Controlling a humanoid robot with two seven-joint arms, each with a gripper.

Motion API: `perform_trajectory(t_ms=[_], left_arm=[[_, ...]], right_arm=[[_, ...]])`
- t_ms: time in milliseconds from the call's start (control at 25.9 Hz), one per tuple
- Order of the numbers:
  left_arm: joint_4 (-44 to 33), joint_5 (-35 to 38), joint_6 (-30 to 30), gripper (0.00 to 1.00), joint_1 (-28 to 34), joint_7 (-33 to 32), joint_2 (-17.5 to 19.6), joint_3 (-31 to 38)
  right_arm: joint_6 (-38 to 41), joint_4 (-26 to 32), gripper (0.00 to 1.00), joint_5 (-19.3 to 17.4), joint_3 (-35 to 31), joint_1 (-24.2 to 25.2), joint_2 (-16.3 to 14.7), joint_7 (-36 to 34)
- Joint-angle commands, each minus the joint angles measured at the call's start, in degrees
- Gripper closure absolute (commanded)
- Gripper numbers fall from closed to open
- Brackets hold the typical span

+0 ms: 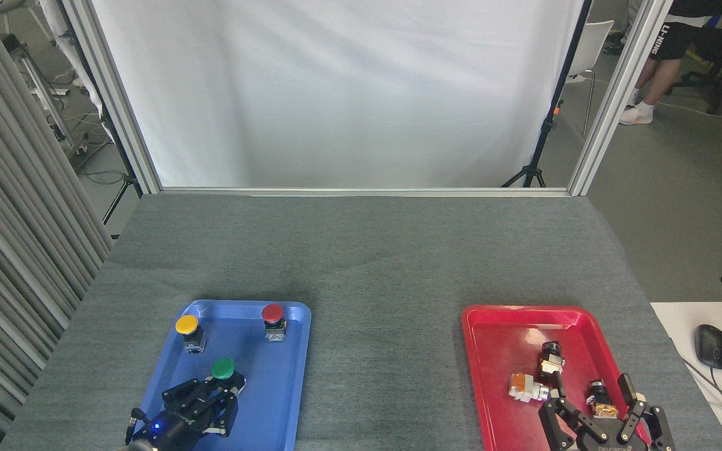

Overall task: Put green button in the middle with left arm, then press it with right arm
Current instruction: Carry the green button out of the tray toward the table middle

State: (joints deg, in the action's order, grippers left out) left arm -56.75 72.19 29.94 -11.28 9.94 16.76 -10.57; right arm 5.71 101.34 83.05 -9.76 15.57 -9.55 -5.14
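The green button (222,368) stands in the near part of the blue tray (286,376), a round green cap on a blocky base. My left gripper (222,389), black with a blue light, comes in from the bottom left, and its fingers are drawn in against the button's base just below the cap. The button still rests on the tray. The middle (386,351) is a bare stretch of grey cloth between the two trays. At the bottom right my right gripper (590,398) hangs open over the near corner of the red tray (499,313), holding nothing.
A yellow button (187,324) and a red button (272,312) stand at the back of the blue tray. Several small switch parts (530,387) lie in the red tray. A computer mouse (712,344) sits on a white desk at right. A white screen closes off the table's far edge.
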Motion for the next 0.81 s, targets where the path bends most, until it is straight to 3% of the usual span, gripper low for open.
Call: perform_trajectory(t_ms=[0,309,541,772], left_arm=[[-1.26,-0.2,2.58,1.0,-0.06,0.7,0.38,0.11],[-6.71,-0.82,2.67,1.0,-1.46,0.34,-1.03,0.02],[-5.48,0.85,2.23,1.0,-6.74,-0.18,-9.2,-4.02],[-0.12,9.29,-1.55,1.0,-10.52,-0.27,-17.11,-8.15]], right_arm=[[0.0,0.0,0.0,0.01,0.0,-0.02,0.23,0.04],[0.0,-0.26,0.0,0.01,0.0,-0.19,0.23,0.04],[0.18,-0.97,0.0,-0.08,0.44,-1.42,0.67,-0.14],[0.44,-1.41,0.0,-0.08,0.44,-1.34,0.58,0.92]])
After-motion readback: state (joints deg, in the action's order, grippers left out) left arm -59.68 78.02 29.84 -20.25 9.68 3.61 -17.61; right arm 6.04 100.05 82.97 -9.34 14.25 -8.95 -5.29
